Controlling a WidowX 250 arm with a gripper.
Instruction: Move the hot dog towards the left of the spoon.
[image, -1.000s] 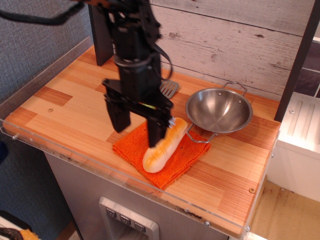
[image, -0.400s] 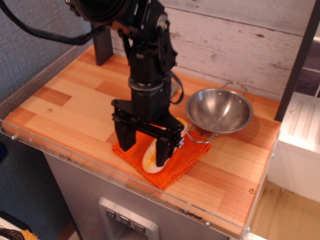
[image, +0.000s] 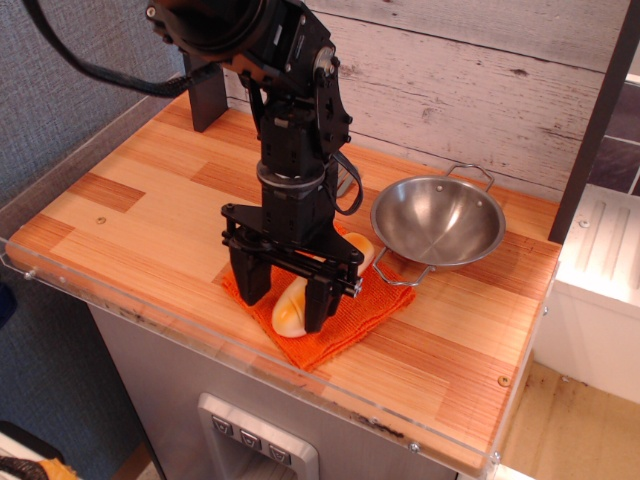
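Whitewashed planks back a wooden counter (image: 130, 215) edged with clear acrylic, where the gripper (image: 284, 296) stands low over an orange cloth (image: 345, 318). Its black fingers (image: 250, 280) straddle the hot dog (image: 290, 308), one on each side of the roll's near end; whether the pads actually press the bread I cannot tell, since the gap is partly hidden. The roll lies on the cloth, running from about seven o'clock up towards one o'clock, its far end near the steel bowl (image: 438, 220). Only a sliver of the spoon (image: 345, 186) shows behind the arm, at roughly twelve o'clock from the roll. The likely trouble: the grip sits at one end of a glossy, long roll, so it may pivot or slip out on lifting, and the cloth could drag along. Compared with the earlier views, the gripper has dropped lower, and roll and cloth have slid slightly towards the counter's left.
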